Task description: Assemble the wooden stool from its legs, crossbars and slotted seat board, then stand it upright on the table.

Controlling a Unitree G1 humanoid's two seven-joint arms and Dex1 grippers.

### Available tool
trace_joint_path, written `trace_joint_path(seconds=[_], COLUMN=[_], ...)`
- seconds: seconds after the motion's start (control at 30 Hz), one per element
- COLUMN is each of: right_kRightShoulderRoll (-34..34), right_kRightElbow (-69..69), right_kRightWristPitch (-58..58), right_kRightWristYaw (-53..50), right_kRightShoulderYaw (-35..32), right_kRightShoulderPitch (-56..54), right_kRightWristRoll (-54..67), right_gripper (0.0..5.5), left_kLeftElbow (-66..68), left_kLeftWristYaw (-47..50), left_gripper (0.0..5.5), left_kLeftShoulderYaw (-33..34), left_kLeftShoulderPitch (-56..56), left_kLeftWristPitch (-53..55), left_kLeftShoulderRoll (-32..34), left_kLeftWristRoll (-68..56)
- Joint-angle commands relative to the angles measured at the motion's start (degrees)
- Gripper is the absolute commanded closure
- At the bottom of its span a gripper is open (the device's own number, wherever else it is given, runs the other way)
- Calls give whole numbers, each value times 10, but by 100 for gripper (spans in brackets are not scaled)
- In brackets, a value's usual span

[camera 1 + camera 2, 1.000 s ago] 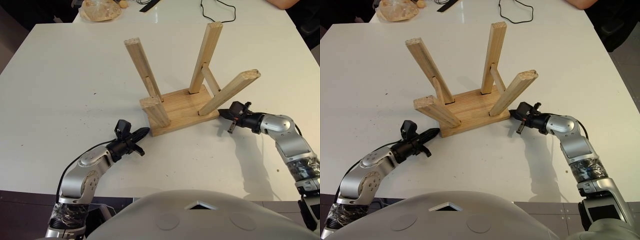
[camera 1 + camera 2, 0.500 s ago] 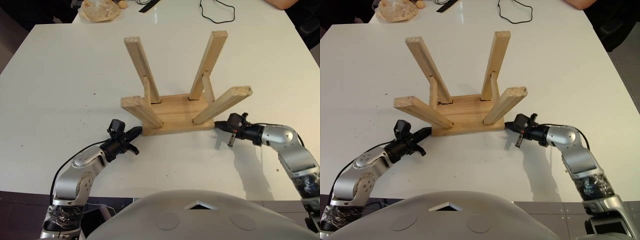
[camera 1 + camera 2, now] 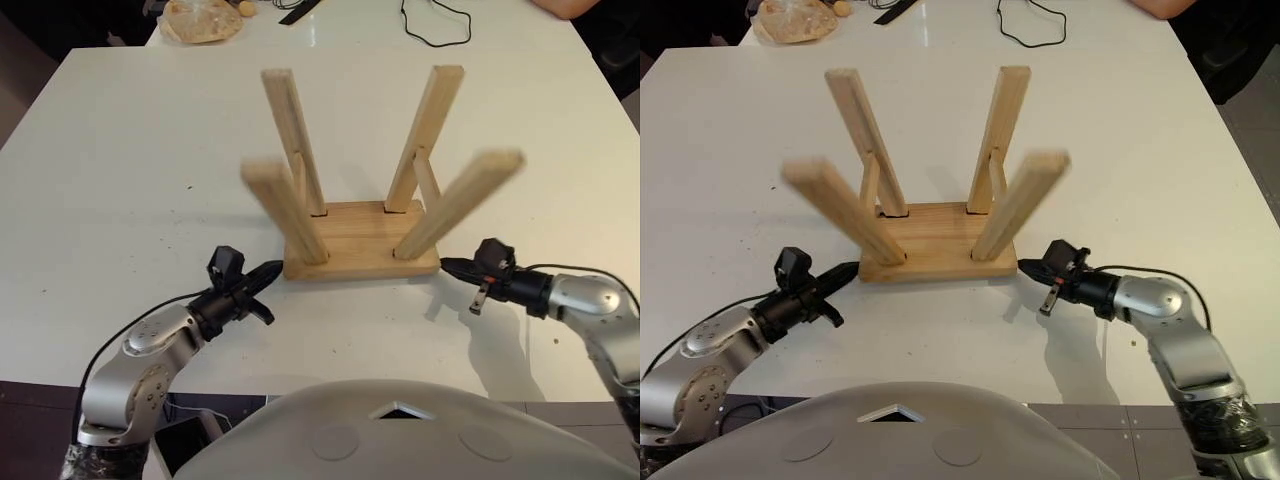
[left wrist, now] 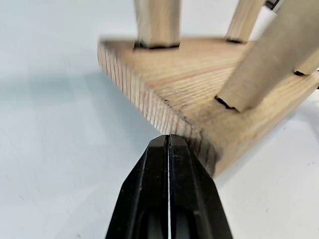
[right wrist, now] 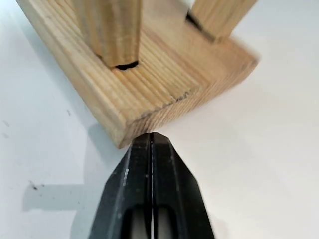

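On the white table (image 3: 120,150), my left gripper (image 3: 268,271) and right gripper (image 3: 450,266), both pressed together, sit at the upturned stool's (image 3: 360,245) seat corners. It looks rigid, light, likely tippy; I'd grasp a leg (image 3: 296,140).

The pale wooden stool (image 3: 360,225) sits upside down, seat board (image 3: 362,262) underneath, four legs (image 3: 297,140) splaying upward.

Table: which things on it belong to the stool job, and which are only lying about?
Job: upside-down stool, left gripper, right gripper, both shut at its seat corners.
Lying about: crumpled bag, black cable, far behind.
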Motion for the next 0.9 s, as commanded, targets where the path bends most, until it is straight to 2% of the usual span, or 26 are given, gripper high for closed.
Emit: trace_joint_path(seconds=[0.03,0.3,0.43,0.63,0.9], right_kRightShoulderRoll=[-19,-24,-34,-37,-27], right_kRightElbow=[-100,-131,-147,-121,-81], right_kRightWristPitch=[16,42,62,63,50], right_kRightWristYaw=[63,68,70,78,82], right_kRightShoulderYaw=[-27,-56,-91,-92,-77], right_kRightShoulderPitch=[30,43,-6,-46,-64], right_kRightWristRoll=[90,112,154,150,120], right_gripper=[550,550,550,550,550], left_kLeftElbow=[-71,-88,-120,-114,-99], left_kLeftWristYaw=[-28,-27,-9,12,9], left_gripper=[546,546,546,546,546], left_kLeftShoulderYaw=[-8,2,53,83,57], left_kLeftShoulderPitch=[35,52,5,-35,-40], left_kLeftWristPitch=[12,15,30,49,55], left_kLeftShoulderRoll=[1,9,26,42,43], left_kLeftWristRoll=[-63,-72,-131,-175,-147])
